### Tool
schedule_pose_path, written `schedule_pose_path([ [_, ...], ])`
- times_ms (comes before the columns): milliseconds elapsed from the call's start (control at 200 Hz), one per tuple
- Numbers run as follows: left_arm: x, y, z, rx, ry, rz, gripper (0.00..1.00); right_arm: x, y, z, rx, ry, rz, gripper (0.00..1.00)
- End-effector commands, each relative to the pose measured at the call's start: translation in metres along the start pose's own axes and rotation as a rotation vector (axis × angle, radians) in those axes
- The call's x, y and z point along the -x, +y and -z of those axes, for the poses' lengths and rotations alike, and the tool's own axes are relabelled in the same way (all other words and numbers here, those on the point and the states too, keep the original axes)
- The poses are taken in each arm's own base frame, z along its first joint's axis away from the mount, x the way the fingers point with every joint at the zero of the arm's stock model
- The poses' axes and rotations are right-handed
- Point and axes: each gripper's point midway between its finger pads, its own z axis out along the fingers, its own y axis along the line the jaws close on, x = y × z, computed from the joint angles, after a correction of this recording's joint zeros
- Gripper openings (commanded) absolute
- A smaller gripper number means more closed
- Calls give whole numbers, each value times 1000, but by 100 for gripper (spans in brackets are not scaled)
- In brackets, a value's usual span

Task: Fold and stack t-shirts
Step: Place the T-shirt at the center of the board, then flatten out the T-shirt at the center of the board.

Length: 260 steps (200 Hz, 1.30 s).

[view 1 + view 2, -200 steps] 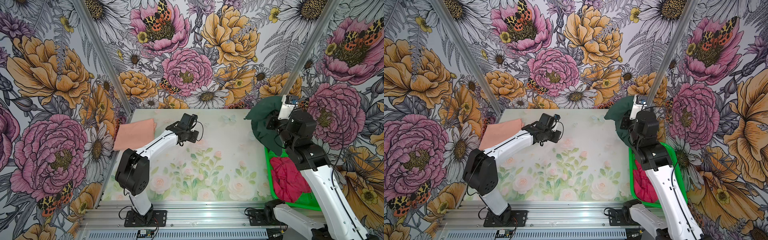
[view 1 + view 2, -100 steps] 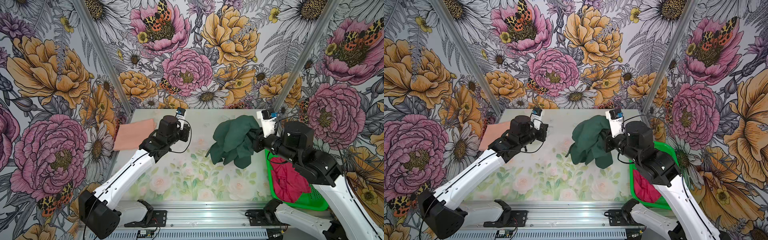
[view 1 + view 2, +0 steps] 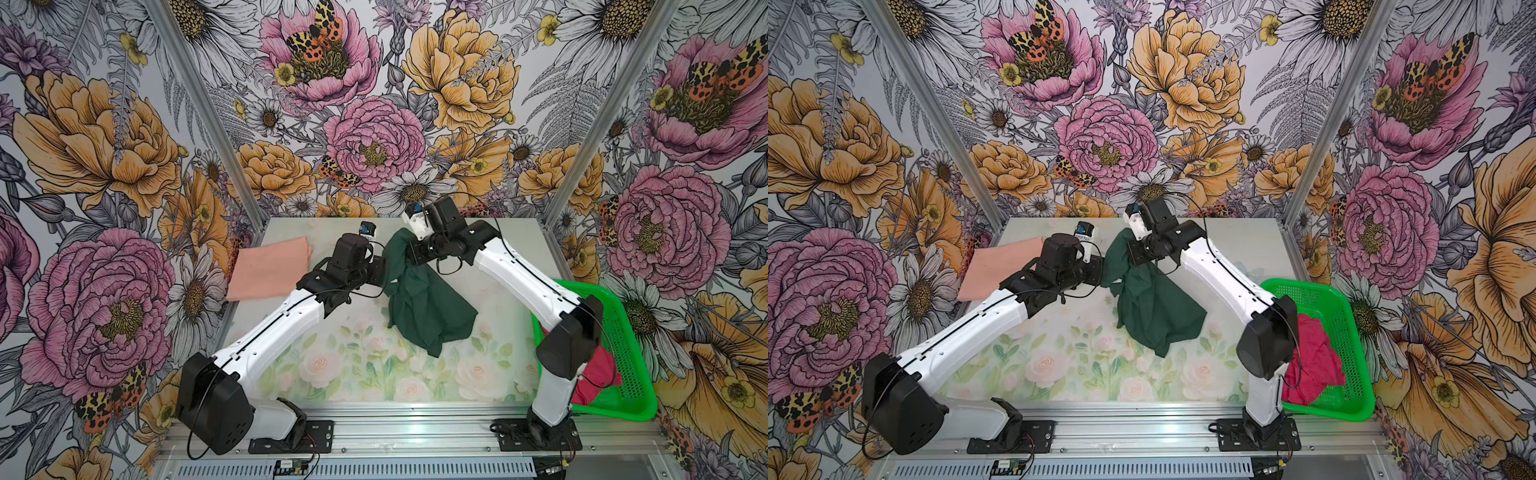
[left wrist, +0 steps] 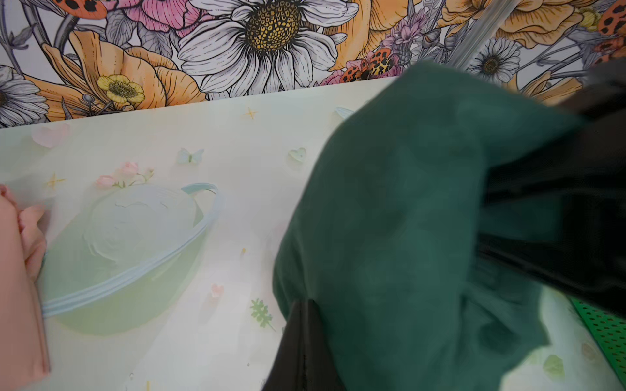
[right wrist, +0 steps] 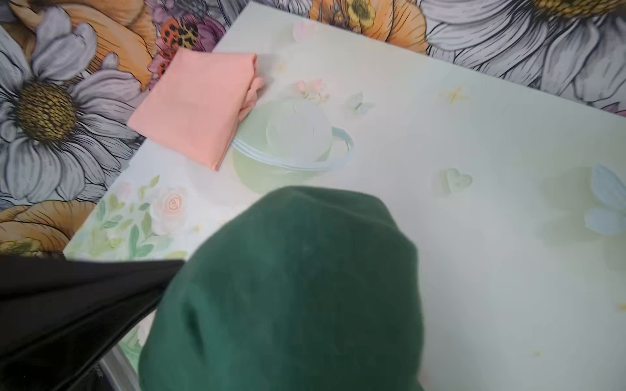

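The table [image 3: 374,374], printed with pale roses, fills the middle of both top views, with the two arm bases at its 6 o'clock edge. The bright green perforated basket [image 3: 627,357] sits off the table's 4 o'clock corner, just beside the right arm's elbow.

The dark green t-shirt [image 3: 428,307] lies crumpled slightly toward 1 o'clock of the table's centre. Its lower part is spread on the surface and its upper end is drawn up in a bunch toward 12 o'clock, between the two wrists. The peach t-shirt [image 3: 268,268] lies folded flat at the 10 o'clock corner, well apart from the green one. The crimson t-shirt [image 3: 1312,353] is heaped inside the basket, partly hidden by the right arm.

The right gripper [image 3: 411,253] meets the raised end of the green shirt from 2 o'clock. In the right wrist view the cloth covers its jaws, so I cannot tell how wide they stand, but they hold the shirt. The left gripper [image 3: 380,268] reaches in from 8 o'clock with its jaws closed together. Its tip touches the shirt's edge, and in the left wrist view both fingers show beside the cloth.
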Motion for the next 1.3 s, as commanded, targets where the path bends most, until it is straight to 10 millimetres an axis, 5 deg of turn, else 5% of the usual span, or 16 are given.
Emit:
schedule_pose_path([
  [0, 10, -4, 5, 18, -39, -2, 0, 72, 2, 14, -44, -197, 78, 42],
  [35, 8, -3, 5, 30, -39, -19, 0, 81, -2, 10, -67, -216, 95, 93],
  [85, 6, -1, 6, 56, -43, -44, 0, 88, -9, 7, -116, -234, 98, 99],
  [155, 1, -3, 6, 60, -35, -90, 0, 87, -20, 11, -175, -237, 82, 99],
  [260, -9, -1, 5, 82, -20, -124, 0, 57, -26, 16, -195, -172, 47, 99],
  [330, -14, 4, 5, 113, -15, -133, 0, 21, -25, 16, -175, -93, 11, 99],
  [465, -20, 9, 5, 142, -7, -151, 0, -72, -12, 11, -112, 102, -43, 74],
  [600, -19, 11, 7, 155, -11, -158, 0, -156, 6, 17, -117, 257, -31, 68],
  [710, -18, 10, 8, 152, -12, -163, 0, -200, 6, 22, -161, 358, -32, 67],
  [870, -18, 7, 4, 141, -4, -161, 0, -220, 10, 3, -163, 439, -39, 41],
  [955, -20, 3, 4, 133, 1, -170, 0, -214, 13, -12, -178, 444, -7, 42],
  [1155, -28, 11, 6, 163, 13, -187, 0, -211, 54, -43, -82, 481, 84, 42],
  [1295, -31, 13, 6, 172, 22, -191, 0, -219, 56, -55, -80, 515, 92, 42],
])
